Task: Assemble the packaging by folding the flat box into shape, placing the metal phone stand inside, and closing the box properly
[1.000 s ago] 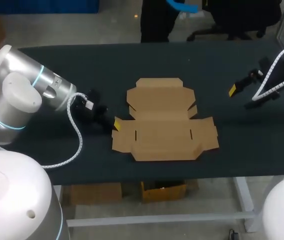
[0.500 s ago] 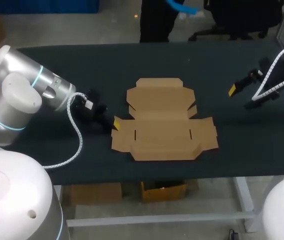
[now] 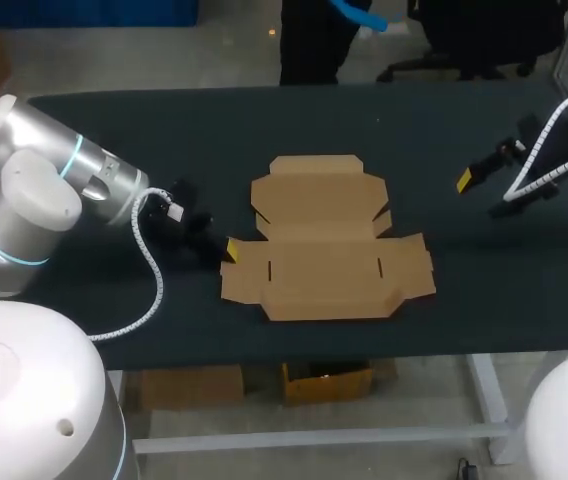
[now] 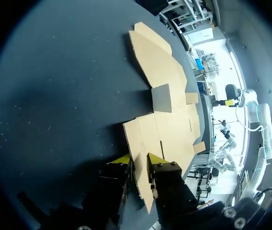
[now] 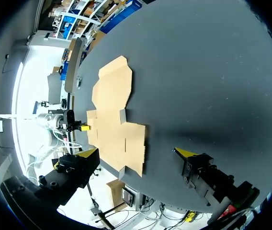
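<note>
Flat box (image 3: 324,262) edge between left fingers (image 4: 154,157)

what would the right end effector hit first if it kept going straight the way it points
Probably the flat box, which lies ahead of the open right end effector with nothing between. Depth is unclear, so it may touch the bare table just short of the box first.

One flat box (image 3: 326,240), one table (image 3: 164,130) — two pincers (image 3: 230,250) (image 3: 464,180), it seems
</note>
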`<state>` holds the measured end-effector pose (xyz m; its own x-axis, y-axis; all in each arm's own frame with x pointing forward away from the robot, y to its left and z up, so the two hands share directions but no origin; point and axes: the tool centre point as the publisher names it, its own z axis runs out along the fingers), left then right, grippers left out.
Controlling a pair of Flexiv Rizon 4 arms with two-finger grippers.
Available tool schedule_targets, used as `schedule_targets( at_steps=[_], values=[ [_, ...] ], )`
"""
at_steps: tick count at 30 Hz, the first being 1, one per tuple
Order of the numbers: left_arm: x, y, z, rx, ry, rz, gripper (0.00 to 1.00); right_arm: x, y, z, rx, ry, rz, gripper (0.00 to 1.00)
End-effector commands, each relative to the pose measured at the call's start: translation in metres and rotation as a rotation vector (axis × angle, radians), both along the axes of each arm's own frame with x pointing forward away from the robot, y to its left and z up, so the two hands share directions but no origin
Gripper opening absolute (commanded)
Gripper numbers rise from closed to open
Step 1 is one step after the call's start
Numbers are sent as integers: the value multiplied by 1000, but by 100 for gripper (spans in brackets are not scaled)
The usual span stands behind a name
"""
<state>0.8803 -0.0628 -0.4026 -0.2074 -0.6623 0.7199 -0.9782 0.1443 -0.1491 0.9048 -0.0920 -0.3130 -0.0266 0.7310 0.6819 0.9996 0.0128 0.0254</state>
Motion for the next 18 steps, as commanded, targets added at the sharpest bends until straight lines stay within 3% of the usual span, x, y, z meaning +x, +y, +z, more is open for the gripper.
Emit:
schedule_targets(
  at_steps=[1,18],
  values=[
    [-3,1,5,3,-13,9,100,1,-1,0,5,2,4,100],
    [-2,13,48,64,-110,31,100,0,-1,0,8,-3,0,100]
  ],
)
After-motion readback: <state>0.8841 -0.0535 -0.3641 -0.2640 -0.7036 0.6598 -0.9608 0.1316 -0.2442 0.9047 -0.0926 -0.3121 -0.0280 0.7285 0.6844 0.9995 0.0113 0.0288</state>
